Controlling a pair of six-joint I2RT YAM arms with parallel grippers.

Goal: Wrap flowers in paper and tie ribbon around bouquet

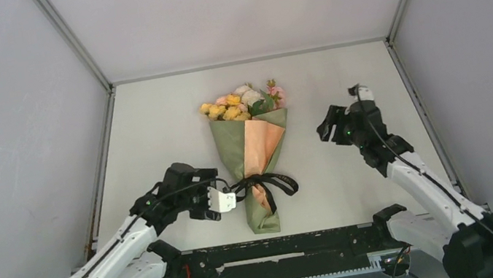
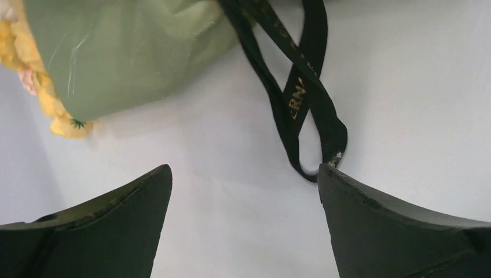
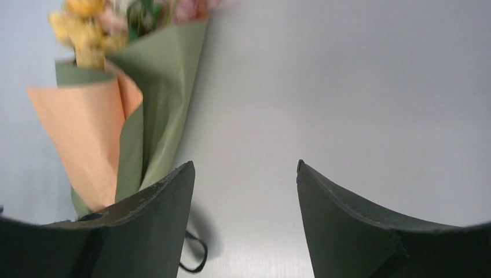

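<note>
The bouquet lies on the white table, heads pointing away from me. Its flowers (image 1: 242, 101) are yellow, pink and white. The paper (image 1: 252, 149) forms a cone, olive green outside with a peach fold. A black ribbon (image 1: 265, 184) is tied round the narrow lower part, with loops trailing on both sides. My left gripper (image 1: 226, 197) sits just left of the knot, open and holding nothing. In the left wrist view the ribbon (image 2: 301, 92) loop ends beside the right fingertip of the left gripper (image 2: 244, 174). My right gripper (image 1: 326, 127) hovers right of the cone, open and empty, as the right wrist view shows (image 3: 244, 165).
Grey walls with metal corner posts (image 1: 78, 46) enclose the table on three sides. A black rail (image 1: 282, 248) runs along the near edge between the two arm bases. Bare white tabletop lies either side of the bouquet.
</note>
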